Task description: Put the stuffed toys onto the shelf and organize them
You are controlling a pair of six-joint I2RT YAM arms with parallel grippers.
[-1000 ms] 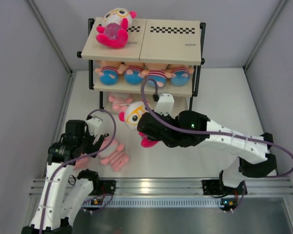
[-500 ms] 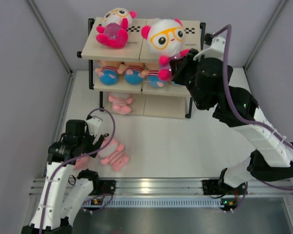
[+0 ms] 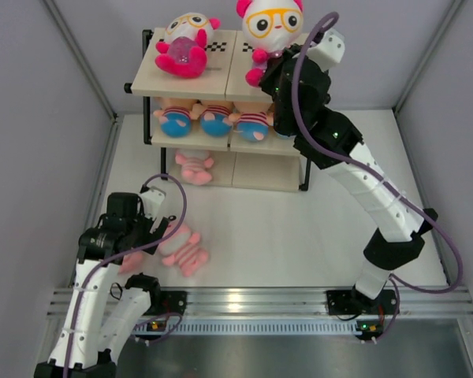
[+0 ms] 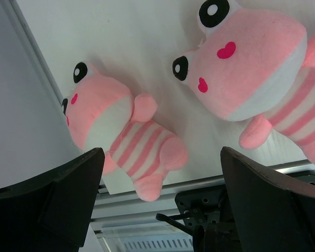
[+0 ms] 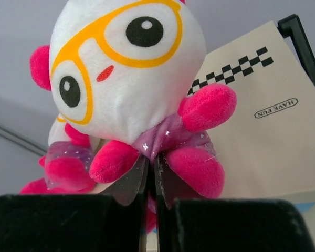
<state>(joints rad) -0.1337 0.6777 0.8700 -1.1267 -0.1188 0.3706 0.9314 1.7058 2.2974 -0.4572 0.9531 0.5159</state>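
nearer pink striped toy cut off by the right edge.

Bright, even light; soft shadows.

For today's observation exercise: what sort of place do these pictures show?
Probably a robot test cell: grey panel walls, the left arm and right arm mounted on an aluminium rail, a shelf of plush toys.
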